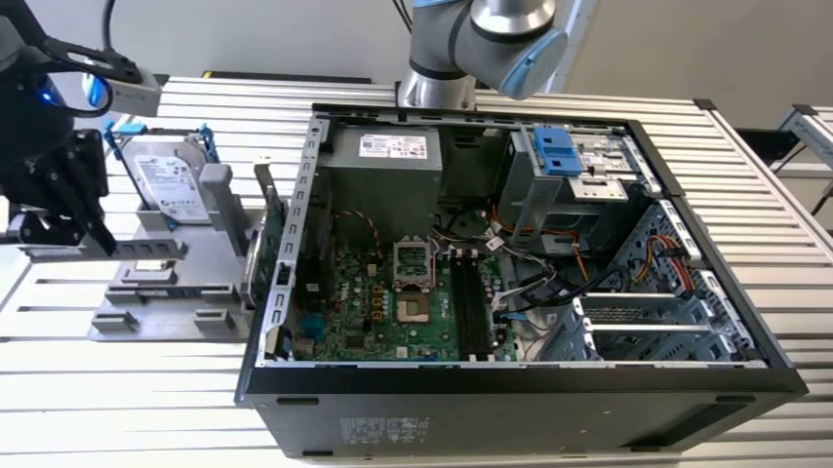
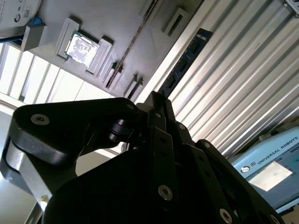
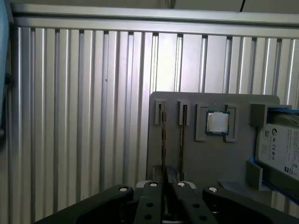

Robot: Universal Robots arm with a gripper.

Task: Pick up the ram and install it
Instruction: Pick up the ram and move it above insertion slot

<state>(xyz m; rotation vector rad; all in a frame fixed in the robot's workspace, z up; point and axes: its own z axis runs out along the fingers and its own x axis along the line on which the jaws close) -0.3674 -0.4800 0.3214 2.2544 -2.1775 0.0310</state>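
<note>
Here the tool (image 1: 62,234) hangs at the exterior view's far left, over the ribbed worktop (image 1: 117,390) and the left edge of the grey fixture plate (image 1: 176,297). In the first wrist view its fingers (image 3: 152,198) stand narrow, close together. In the second wrist view the ram (image 2: 187,60), dark blue with black chips, runs straight out from the fingertips, gripped about its middle with its flat face towards that camera. On the plate sit a square silver processor chip (image 3: 217,122) and a hard drive (image 1: 176,185) in a blue bracket. The open computer case (image 1: 521,390) stands in the centre and right of the exterior view, well apart from the tool, with its memory slots (image 1: 475,302) on the board.
</note>
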